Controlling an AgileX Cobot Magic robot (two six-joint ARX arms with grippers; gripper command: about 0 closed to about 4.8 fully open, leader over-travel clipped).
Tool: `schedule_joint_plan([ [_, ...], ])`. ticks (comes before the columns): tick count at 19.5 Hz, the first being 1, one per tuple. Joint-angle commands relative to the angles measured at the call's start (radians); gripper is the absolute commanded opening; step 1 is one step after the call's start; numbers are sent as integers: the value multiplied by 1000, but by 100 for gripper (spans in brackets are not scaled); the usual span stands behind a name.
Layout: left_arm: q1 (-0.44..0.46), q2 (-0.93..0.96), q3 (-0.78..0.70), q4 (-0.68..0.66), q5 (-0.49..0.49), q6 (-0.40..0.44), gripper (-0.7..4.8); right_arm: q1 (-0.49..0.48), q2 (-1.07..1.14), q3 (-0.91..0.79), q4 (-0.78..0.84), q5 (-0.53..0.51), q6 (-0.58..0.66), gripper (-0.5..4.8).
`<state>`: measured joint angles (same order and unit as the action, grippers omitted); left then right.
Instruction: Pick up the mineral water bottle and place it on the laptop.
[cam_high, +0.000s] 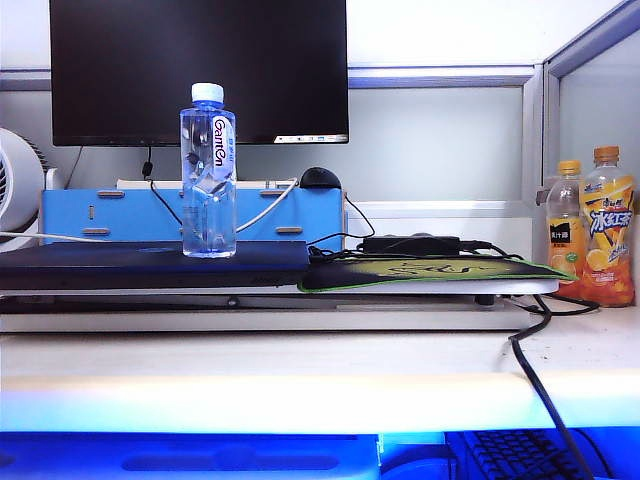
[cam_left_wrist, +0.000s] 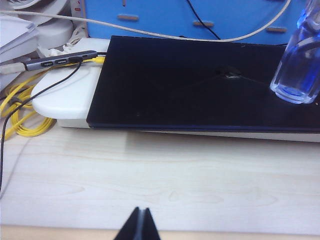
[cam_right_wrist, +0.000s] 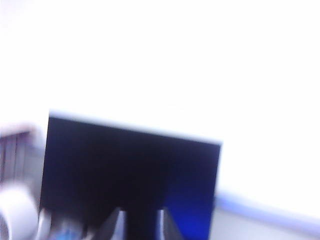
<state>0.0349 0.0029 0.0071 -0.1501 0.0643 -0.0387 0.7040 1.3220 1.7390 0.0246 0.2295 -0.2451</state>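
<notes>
Exterior view: mineral water bottle (cam_high: 208, 172) upright on laptop (cam_high: 150, 264), flat lid steadies it | left gripper (cam_left_wrist: 139, 224) pressed together, low over desk (cam_left_wrist: 165, 175), clear of laptop | right gripper (cam_right_wrist: 140, 220) blurred, empty, aimed at monitor (cam_right_wrist: 130, 170); spread unclear.

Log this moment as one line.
bottle: upright on laptop | left gripper: shut, over desk, empty | right gripper: empty, facing monitor, jaws apart

clear bottle (cam_high: 208, 180) w/ white cap, navy-black laptop (cam_high: 150, 264)
</notes>
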Motion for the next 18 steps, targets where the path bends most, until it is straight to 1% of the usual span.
schedule_joint_plan([
  [1, 0, -2, 0, -2, 3, 1, -2, 1, -101, 3, -107, 12, -54, 7],
  [3, 0, -2, 0, -2, 3, 1, -2, 1, -185, 3, -190, 45, -108, 3],
  [5, 0, -2, 0, -2, 3, 1, -2, 1, -258, 3, -235, 45, -109, 2],
  [7, 0, -2, 0, -2, 3, 2, -2, 2, -356, 3, -245, 46, -109, 1],
  [9, 0, -2, 0, -2, 3, 2, -2, 1, -457, 3, -262, 68, -108, 1],
  [11, 0, -2, 0, -2, 3, 1, -2, 3, -531, 2, -316, 68, -108, 1],
  [12, 0, -2, 0, -2, 3, 1, -2, 2, -564, 2, -356, 81, -108, 0],
  [15, 0, -2, 0, -2, 3, 1, -2, 2, -601, 1, -488, 205, -121, 0],
  [17, 0, -2, 0, -2, 3, 2, -2, 4, -600, -11, -608, 222, -122, 0],
  [18, 0, -2, 0, -2, 3, 2, -2, 8, -601, -39, -620, 222, -122, 0],
])
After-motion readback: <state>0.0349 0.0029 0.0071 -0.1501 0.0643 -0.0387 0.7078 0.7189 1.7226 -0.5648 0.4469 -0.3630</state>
